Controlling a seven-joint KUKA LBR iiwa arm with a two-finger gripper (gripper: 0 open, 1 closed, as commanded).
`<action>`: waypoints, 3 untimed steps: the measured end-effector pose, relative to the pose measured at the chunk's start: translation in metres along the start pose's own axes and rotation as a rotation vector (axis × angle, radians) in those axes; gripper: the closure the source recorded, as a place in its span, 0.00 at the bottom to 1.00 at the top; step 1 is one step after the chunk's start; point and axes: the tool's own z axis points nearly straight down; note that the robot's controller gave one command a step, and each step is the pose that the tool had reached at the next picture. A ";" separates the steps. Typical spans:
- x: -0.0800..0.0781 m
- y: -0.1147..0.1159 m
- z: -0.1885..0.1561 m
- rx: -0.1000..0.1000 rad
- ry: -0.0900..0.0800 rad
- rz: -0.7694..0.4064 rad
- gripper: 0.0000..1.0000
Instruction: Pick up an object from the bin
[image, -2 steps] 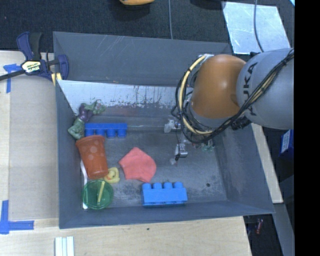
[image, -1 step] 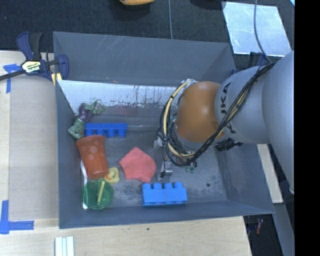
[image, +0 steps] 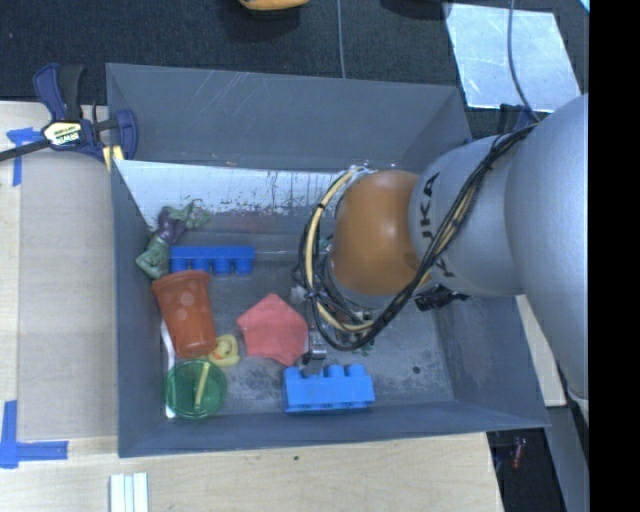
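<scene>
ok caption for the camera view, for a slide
KUKA arm's gripper down in the grey bin, between a red soft piece and the front blue toy block; orange cup at left.

The arm enters the grey bin (image: 140, 420) from the right, its orange wrist cover (image: 372, 232) over the bin's centre. The gripper (image: 317, 352) sits below the cover, between a red flat piece (image: 272, 328) and a blue studded block (image: 328, 388). To the left lie an orange cup (image: 186, 313), a green round cup (image: 196, 389), a small yellow item (image: 226, 350), a second blue block (image: 212, 261) and a green-purple figure (image: 165, 240).
</scene>
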 end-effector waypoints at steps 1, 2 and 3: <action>0.002 0.050 0.011 -0.002 0.000 0.149 0.00; -0.030 0.049 0.016 -0.005 -0.009 0.243 1.00; -0.030 0.049 0.016 -0.005 -0.009 0.242 1.00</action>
